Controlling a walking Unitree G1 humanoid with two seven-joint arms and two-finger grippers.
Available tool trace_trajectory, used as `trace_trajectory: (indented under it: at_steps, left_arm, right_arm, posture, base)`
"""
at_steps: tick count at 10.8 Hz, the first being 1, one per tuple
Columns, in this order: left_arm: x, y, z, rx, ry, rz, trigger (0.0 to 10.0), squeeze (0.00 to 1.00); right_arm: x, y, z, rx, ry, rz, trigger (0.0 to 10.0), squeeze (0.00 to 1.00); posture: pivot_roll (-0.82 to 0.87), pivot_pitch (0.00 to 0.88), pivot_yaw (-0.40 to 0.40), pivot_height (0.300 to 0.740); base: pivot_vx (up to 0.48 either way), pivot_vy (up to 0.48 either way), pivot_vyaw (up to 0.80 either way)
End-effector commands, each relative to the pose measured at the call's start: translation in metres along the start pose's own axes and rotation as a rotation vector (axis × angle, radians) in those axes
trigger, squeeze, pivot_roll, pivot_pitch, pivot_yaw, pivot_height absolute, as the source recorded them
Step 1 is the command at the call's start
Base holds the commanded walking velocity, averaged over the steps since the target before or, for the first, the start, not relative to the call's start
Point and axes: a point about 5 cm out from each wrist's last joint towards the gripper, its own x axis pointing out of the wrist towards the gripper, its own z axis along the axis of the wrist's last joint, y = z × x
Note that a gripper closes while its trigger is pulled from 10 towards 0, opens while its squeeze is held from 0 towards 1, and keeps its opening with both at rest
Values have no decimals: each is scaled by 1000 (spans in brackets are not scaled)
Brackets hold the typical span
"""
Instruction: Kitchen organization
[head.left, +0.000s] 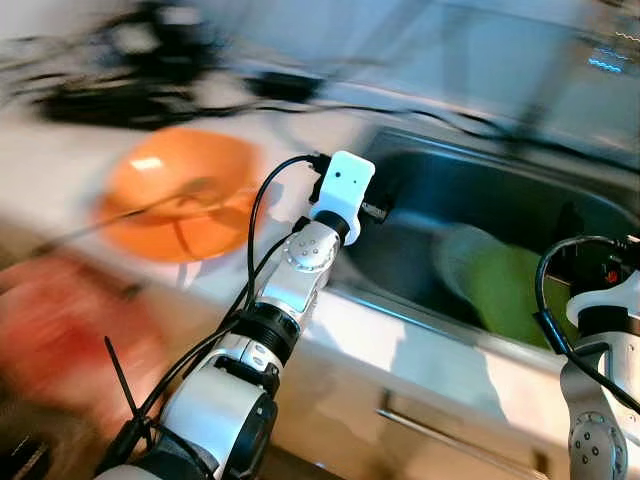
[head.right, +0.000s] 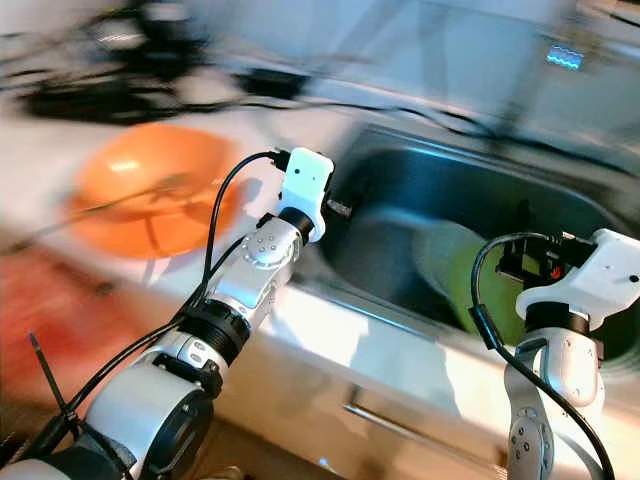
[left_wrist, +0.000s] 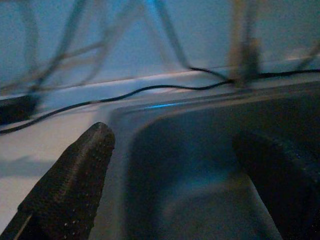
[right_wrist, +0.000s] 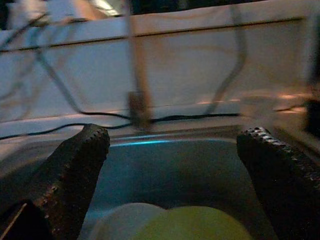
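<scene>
The two head cameras looked down at the sink (head.left: 470, 200) from above the counter's front edge, both blurry. Each wrist camera sat low and close, facing across the sink toward the back wall (right_wrist: 165, 65).

Pale countertop (head.left: 60, 180) beneath a light wall (left_wrist: 125, 40), cabinet drawer (head.left: 440, 440) below.

Sink (head.left: 560, 190) basin is open, save a green plate and a pale grey one inside.

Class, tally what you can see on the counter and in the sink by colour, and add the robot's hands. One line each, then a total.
Orange bowl on the counter: 1
Green item in the sink, blurred: 1
Robot hands, left hand and right hand, both open: 2
Total of these: 4
</scene>
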Motion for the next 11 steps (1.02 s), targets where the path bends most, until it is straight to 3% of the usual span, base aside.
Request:
trace_trajectory:
  at_steps: [1, 3, 8, 11]
  left_arm:
    - [2, -17, 8, 0, -52, -53, 10000, 0]
    - [2, -18, 6, -29, -31, -52, 10000, 0]
    - [0, -20, -5, -16, 20, -75, 10000, 0]
    - [1, -24, -3, -12, 14, -84, 10000, 0]
  right_arm:
    - [-1, -5, 6, -19, -17, -23, 10000, 0]
    - [-1, -5, 7, -21, -19, -24, 10000, 0]
    - [-12, -9, 6, -42, -3, -21, 10000, 0]
    - [-21, -18, 9, -61, 6, -49, 10000, 0]
  posture:
    - [34, 0, -58, 740]
    - [34, 0, -57, 740]
    - [29, 0, -58, 740]
    - [20, 0, -59, 740]
  base:
    - [0, 0, -725]
    - [0, 0, -484]
    - [0, 0, 0]
    - [-244, 0, 0]
